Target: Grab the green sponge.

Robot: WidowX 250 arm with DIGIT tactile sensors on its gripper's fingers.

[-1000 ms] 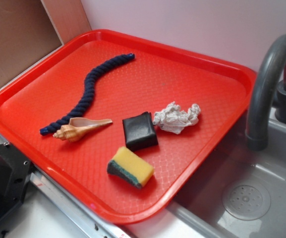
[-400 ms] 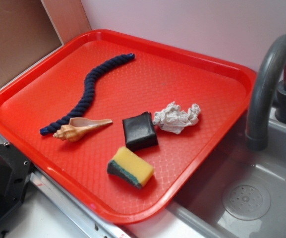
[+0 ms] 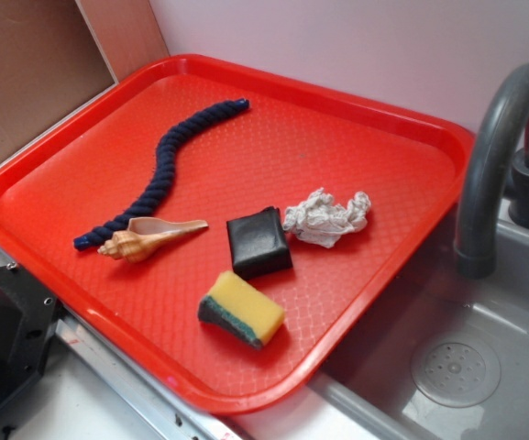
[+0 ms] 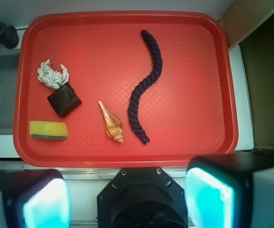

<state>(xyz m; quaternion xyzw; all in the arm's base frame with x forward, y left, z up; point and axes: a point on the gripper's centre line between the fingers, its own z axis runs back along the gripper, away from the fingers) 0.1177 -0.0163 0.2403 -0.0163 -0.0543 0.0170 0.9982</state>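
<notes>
The green sponge (image 3: 242,309) (image 4: 48,130), yellow foam with a dark green scouring face, lies near the front edge of the red tray (image 3: 356,110) (image 4: 184,80). In the wrist view my gripper (image 4: 127,199) hangs high over the counter in front of the tray, well back from the sponge. Its two fingers (image 4: 208,197) stand wide apart with nothing between them, so it is open. In the exterior view only a black part of the arm (image 3: 7,330) shows at the lower left; the fingers are out of frame there.
On the tray also lie a black square pad (image 3: 258,242), a crumpled white paper wad (image 3: 326,218), a seashell (image 3: 147,240) and a dark blue rope (image 3: 168,165). A grey sink (image 3: 457,367) with a faucet (image 3: 498,156) sits right of the tray. A brown panel (image 3: 35,64) stands at the back left.
</notes>
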